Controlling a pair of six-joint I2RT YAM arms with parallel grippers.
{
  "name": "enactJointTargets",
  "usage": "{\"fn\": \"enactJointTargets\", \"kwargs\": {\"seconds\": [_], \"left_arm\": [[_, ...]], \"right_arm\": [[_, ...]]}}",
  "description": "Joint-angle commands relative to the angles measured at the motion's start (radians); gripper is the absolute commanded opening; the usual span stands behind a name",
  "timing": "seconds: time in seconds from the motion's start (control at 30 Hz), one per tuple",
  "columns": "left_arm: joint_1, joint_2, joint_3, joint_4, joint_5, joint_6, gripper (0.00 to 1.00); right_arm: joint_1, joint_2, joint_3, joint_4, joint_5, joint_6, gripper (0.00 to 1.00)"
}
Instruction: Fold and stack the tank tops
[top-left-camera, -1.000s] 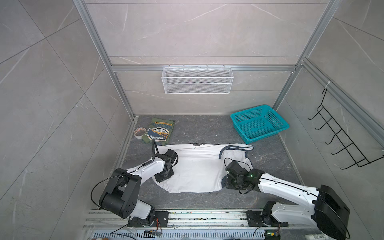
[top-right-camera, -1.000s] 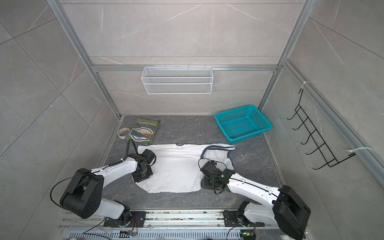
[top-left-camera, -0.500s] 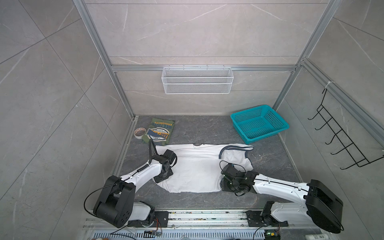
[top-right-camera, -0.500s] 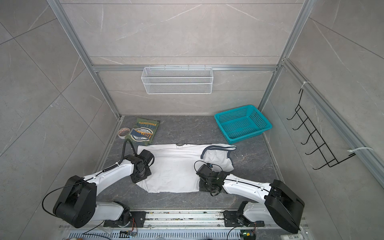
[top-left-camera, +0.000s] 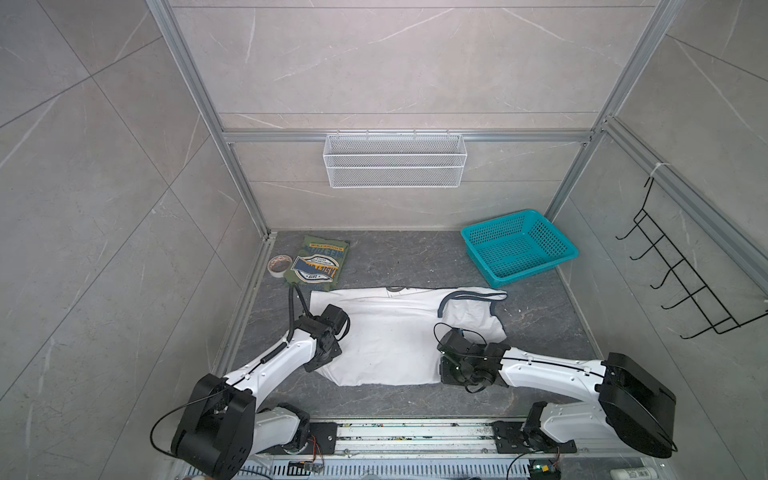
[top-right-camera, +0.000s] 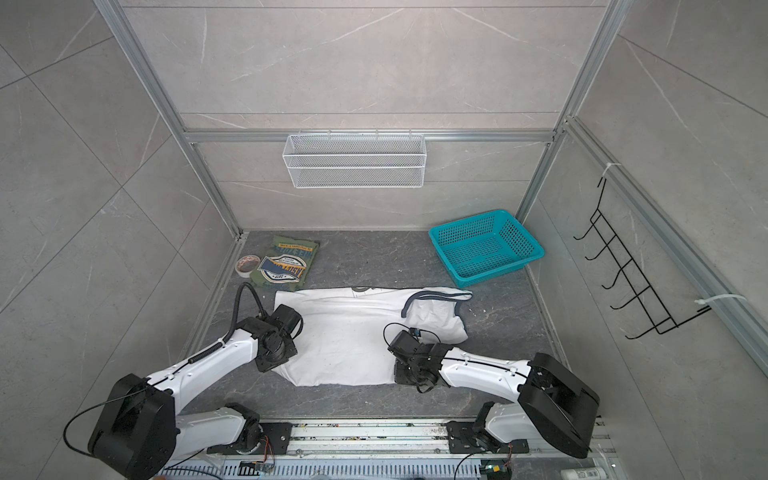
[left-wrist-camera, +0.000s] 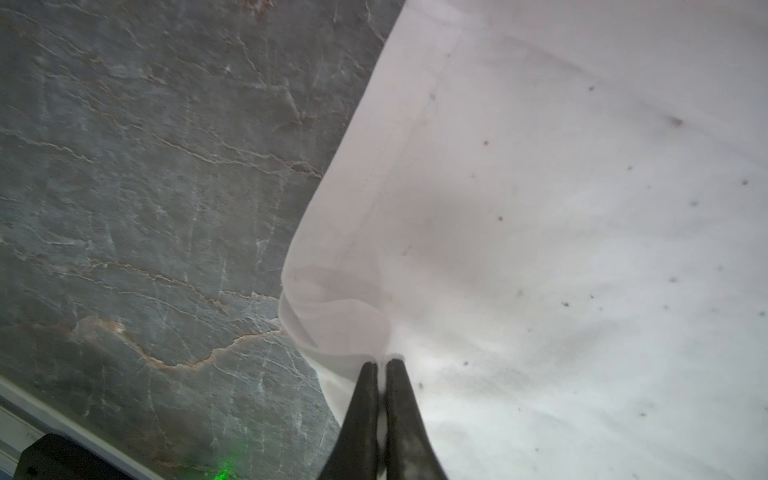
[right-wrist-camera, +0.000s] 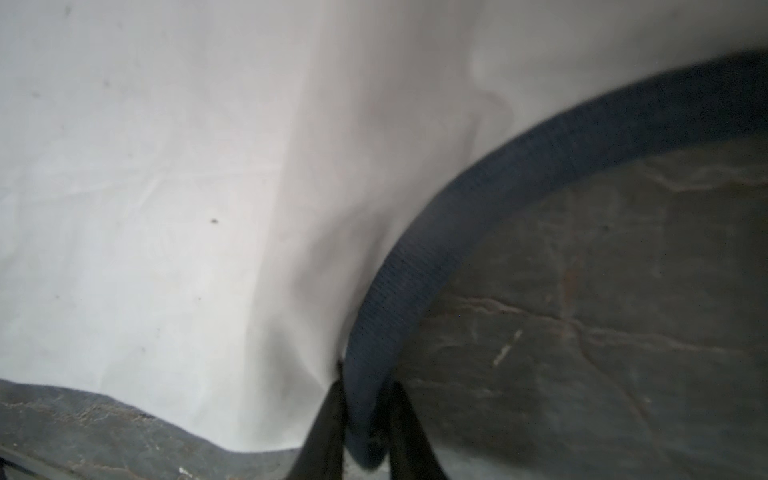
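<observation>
My left gripper (left-wrist-camera: 381, 366) pinches the white tank top (left-wrist-camera: 561, 208) at its hem; my right gripper (right-wrist-camera: 365, 388) clamps its dark trim (right-wrist-camera: 415, 257). Olive tank top (top-left-camera: 322, 264), centre-left: lettering illegible.

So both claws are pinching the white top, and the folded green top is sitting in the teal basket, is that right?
Almost. The green tank top lies folded on the table beside a tape roll, not in the teal basket; both top views show it. The left gripper and right gripper do pinch the white tank top.
</observation>
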Motion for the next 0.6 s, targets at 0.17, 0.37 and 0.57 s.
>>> {"fn": "enactJointTargets", "kwargs": {"seconds": [0.17, 0.37, 0.57], "left_arm": [[-0.003, -0.233, -0.032, -0.148, -0.132, -0.116, 0.01], [-0.003, -0.309, 0.027, -0.191, -0.252, -0.165, 0.0], [0.002, -0.148, 0.164, -0.105, -0.296, -0.098, 0.0]], "right_arm": [[0.045, -0.069, 0.04, -0.242, 0.119, 0.042, 0.01], [0.014, -0.077, 0.124, -0.272, 0.026, 0.043, 0.01], [-0.134, -0.002, 0.278, -0.313, -0.04, -0.067, 0.01]]}}
